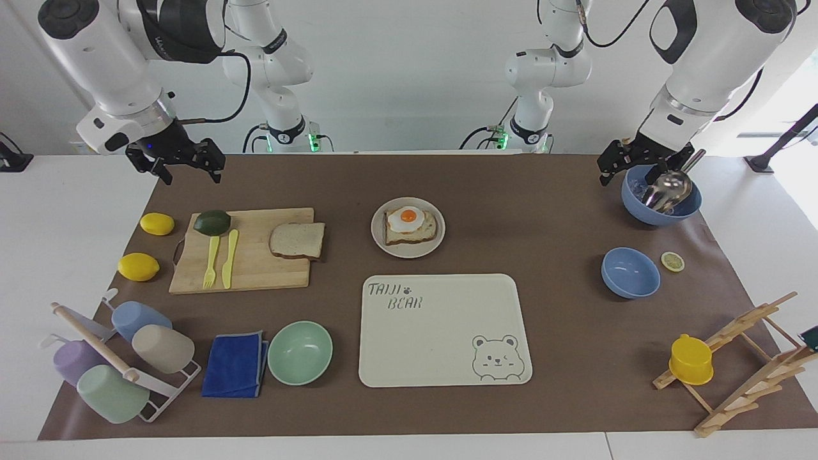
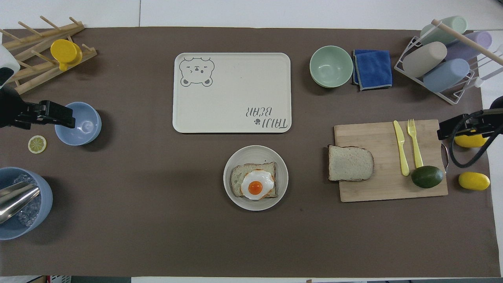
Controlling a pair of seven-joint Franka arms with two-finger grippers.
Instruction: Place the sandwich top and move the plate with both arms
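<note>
While both arms are waiting, the right pincer (image 1: 185,167) is hanging wide open and empty at upper left; the pale speckled bread slice (image 1: 297,241) is lying left of centre, the egg-toast-bearing round beige plate (image 1: 382,243) at centre, the left pincer (image 1: 629,167) hanging open, empty, upper right.

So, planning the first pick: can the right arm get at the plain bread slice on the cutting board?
Probably yes. The right gripper hangs open over the mat's edge, and the sandwich top lies flat and uncovered on the cutting board.

I see the wooden rack (image 1: 754,358) cut off at the edge; toast (image 2: 253,184) partly hidden under the egg (image 2: 256,184)
</note>
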